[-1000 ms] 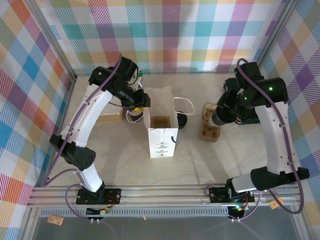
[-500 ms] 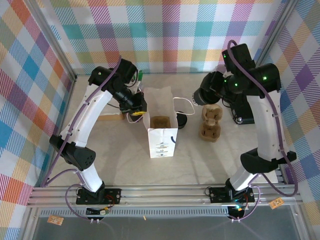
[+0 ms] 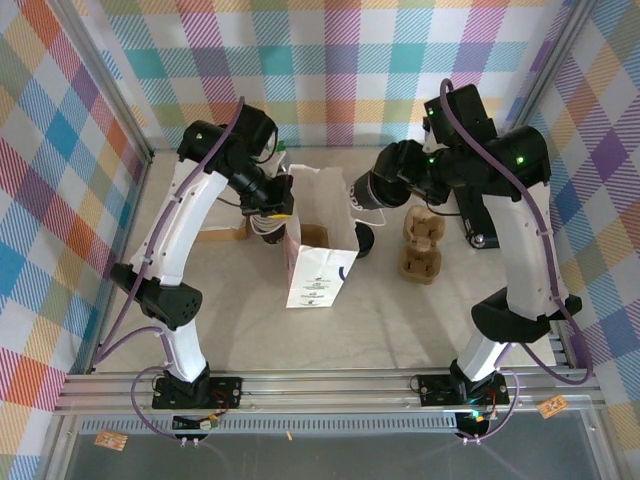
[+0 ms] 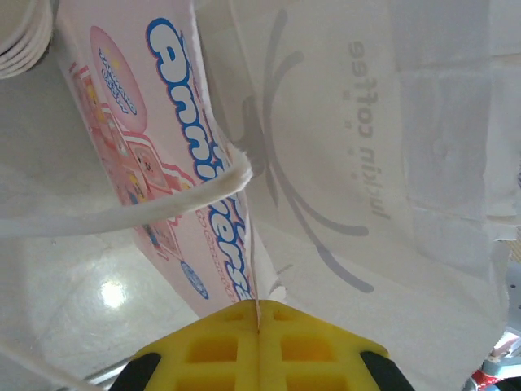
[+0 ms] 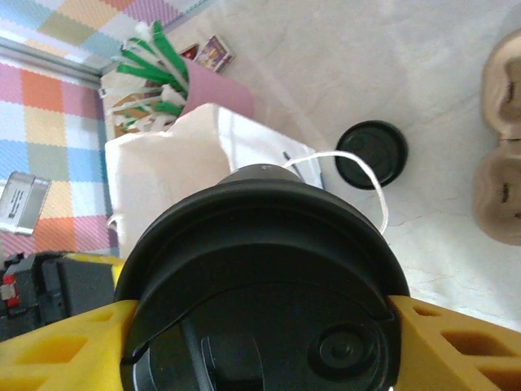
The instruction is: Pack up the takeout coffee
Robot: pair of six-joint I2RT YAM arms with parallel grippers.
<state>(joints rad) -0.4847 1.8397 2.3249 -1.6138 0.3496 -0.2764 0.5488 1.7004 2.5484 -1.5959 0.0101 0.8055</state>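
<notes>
Since the earlier frame, the right hand [image 3: 368, 190] has swung leftward to the rim of the white paper bag with blue logo [image 3: 318, 280], whose base has tipped. Its yellow fingers [image 5: 57, 350] clamp the takeout coffee [image 5: 260, 269], a paper cup under a round black plastic lid. The bag mouth lies just ahead of and below this hand, and the cup axis appears to run along the wrist view. The left hand [image 4: 259, 346] pinches the bag wall closed between its fingers.
</notes>
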